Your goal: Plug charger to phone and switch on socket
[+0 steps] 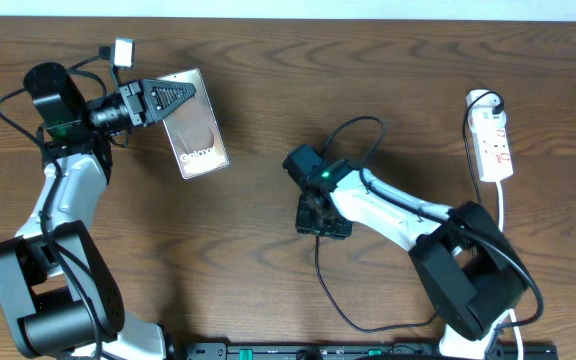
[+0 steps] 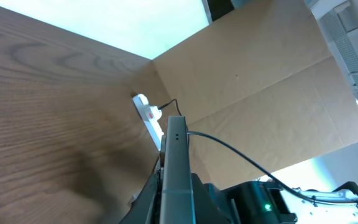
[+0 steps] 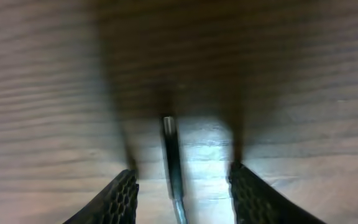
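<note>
Risk: right gripper (image 3: 180, 186), jaws spread, straddles the charger (image 3: 169, 149) tip mid-frame; closing off-centre could skid it. The left gripper (image 1: 178, 98) clamps the phone (image 1: 200, 135), upper left; socket (image 1: 494, 148) far right.

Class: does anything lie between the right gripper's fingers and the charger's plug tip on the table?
Nothing visible does. The charger's plug tip lies on the bare table, directly between the right gripper's open fingers, with clear wood on both sides.

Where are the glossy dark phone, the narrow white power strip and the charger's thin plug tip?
Glossy dark phone (image 1: 200, 135): overhead view, face centre.
Narrow white power strip (image 1: 493, 142): overhead view, face centre.
Thin plug tip (image 3: 170, 149): right wrist view, its middle.
</note>
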Controlling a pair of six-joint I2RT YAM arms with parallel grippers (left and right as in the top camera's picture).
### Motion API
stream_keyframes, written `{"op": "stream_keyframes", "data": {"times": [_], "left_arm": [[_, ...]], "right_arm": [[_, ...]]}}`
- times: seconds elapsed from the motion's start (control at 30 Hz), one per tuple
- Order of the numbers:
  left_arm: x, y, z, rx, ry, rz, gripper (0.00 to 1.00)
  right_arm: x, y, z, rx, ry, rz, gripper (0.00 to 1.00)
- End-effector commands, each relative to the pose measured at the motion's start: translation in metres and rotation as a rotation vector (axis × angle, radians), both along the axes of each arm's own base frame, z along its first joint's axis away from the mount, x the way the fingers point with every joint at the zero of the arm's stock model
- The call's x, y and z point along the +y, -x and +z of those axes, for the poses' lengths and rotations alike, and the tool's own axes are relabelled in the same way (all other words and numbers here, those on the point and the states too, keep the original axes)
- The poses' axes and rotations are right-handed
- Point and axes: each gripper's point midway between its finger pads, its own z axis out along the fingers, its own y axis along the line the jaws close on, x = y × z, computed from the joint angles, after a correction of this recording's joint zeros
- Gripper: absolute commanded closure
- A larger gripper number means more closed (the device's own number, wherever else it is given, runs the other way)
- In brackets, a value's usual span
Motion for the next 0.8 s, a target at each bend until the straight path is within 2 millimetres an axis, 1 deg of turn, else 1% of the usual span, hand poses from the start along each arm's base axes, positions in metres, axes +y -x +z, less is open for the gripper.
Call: {"op": "stream_keyframes", "data": {"times": [0.0,0.23,0.37,0.5,0.53,0.63,0.7,0.77], "left_arm": [[-0.0032,0.0069,0.0063,-0.038,-0.008,-0.029,0.93],[-0.0032,0.0069,0.0063,-0.038,-0.008,-0.029,0.93],[-0.0032,0.0069,0.0063,-0.039,-0.008,-0.029,0.93],[-0.0032,0.0069,0.0063,-0.038,-0.008,-0.029,0.93],[-0.0032,0.0069,0.0063,-0.039,-0.008,-0.029,0.93],[-0.0032,0.0069,0.0063,-0.039,-0.008,-0.029,0.93],[-0.0032,0.0069,0.0063,-0.038,-0.008,-0.029,0.93],[-0.0032,0.0069,0.0063,-0.039,-0.008,-0.029,0.93]], "right_arm": [[-0.0019,0.0028,-0.0084,0.009,0.021,0.009,0.53],[-0.0008,0.0011,-0.0083,0.002,0.017,0.009,0.55],[-0.0006,-0.0010,-0.0083,-0.004,0.014,0.006,0.60],[-0.0007,-0.0010,-0.0083,-0.004,0.015,0.006,0.68],[-0.0007,-0.0011,-0.0083,-0.005,0.015,0.006,0.71],[-0.0007,-0.0011,-0.0083,-0.005,0.015,0.006,0.78],[-0.0007,-0.0010,-0.0083,-0.004,0.015,0.006,0.85],[-0.0007,-0.0010,-0.0083,-0.004,0.015,0.006,0.90]]}}
